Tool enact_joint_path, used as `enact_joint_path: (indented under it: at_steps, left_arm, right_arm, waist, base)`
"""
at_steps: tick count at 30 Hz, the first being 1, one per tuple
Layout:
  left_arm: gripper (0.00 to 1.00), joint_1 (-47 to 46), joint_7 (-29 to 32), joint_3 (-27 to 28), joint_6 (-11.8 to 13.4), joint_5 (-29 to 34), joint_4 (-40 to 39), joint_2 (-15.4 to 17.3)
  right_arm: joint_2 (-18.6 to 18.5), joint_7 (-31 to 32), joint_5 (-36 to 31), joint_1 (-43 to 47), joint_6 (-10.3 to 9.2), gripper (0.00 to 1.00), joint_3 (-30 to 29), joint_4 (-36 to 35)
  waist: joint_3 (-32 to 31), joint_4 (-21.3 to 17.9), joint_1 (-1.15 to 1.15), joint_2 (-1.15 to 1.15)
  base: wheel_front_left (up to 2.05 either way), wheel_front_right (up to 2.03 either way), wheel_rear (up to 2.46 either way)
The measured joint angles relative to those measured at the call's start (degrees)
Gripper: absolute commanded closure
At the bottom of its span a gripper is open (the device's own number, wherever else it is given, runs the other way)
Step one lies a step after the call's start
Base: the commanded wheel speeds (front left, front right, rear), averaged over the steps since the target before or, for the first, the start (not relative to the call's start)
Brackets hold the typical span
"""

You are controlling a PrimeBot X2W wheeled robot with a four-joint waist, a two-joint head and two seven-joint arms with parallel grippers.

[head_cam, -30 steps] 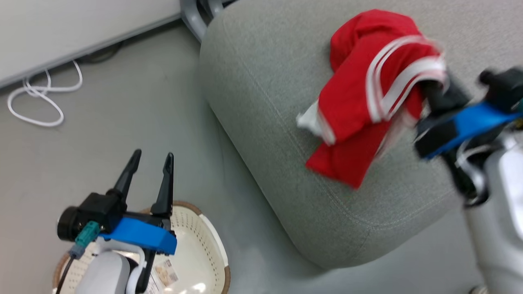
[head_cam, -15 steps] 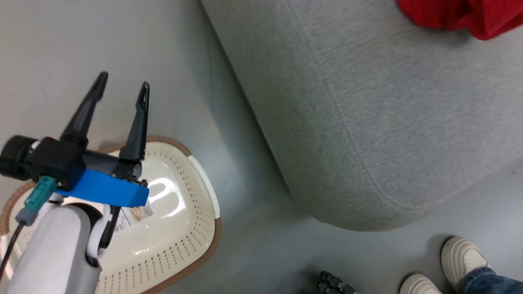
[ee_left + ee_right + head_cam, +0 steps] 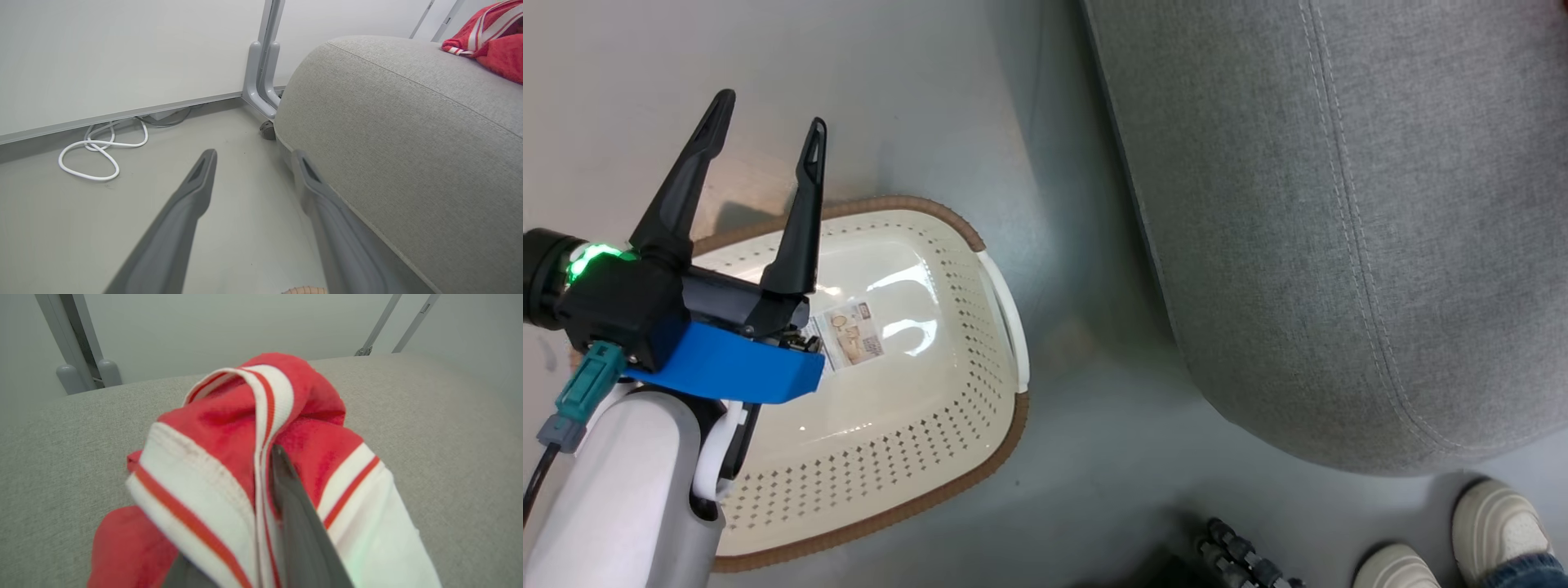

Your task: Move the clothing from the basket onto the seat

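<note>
We find one printed thing: a small paper label [image 3: 854, 335] stuck flat on the floor of the basket [image 3: 968, 384], near its middle. It is pale, with a beige picture and some darker marks that look like print, but the lettering is too small and soft for us to read a single word or number. Its left edge meets the blue block of the left hand [image 3: 769, 113] in the head view, so we cannot tell whether more of it lies behind. Beyond that label we can read nothing: no brand, no number, no sign
</note>
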Motion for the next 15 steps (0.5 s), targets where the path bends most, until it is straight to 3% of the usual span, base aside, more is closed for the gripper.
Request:
enact_joint_path:
  at_steps: [8,15]
  left_arm:
    - [0.0,0.5,-4.9,-0.5,0.4,-2.2,5.8,-3.1]
    - [0.0,4.8,-8.8,-0.4,0.4,-5.2,14.3,-7.2]
  right_arm:
    - [-1.6,-4.9,-2.1,4.2,0.0,0.0,3.9,3.5]
    - [-0.7,-7.3,-3.8,14.4,0.0,0.0,8.8,-1.4]
  waist:
    - [-7.7,3.4,-0.02,0.0]
    - [-19.6,7.1,-0.03,0.0]
  base:
    - [0.0,0.0,0.0]
    - [0.0,0.0,0.0]
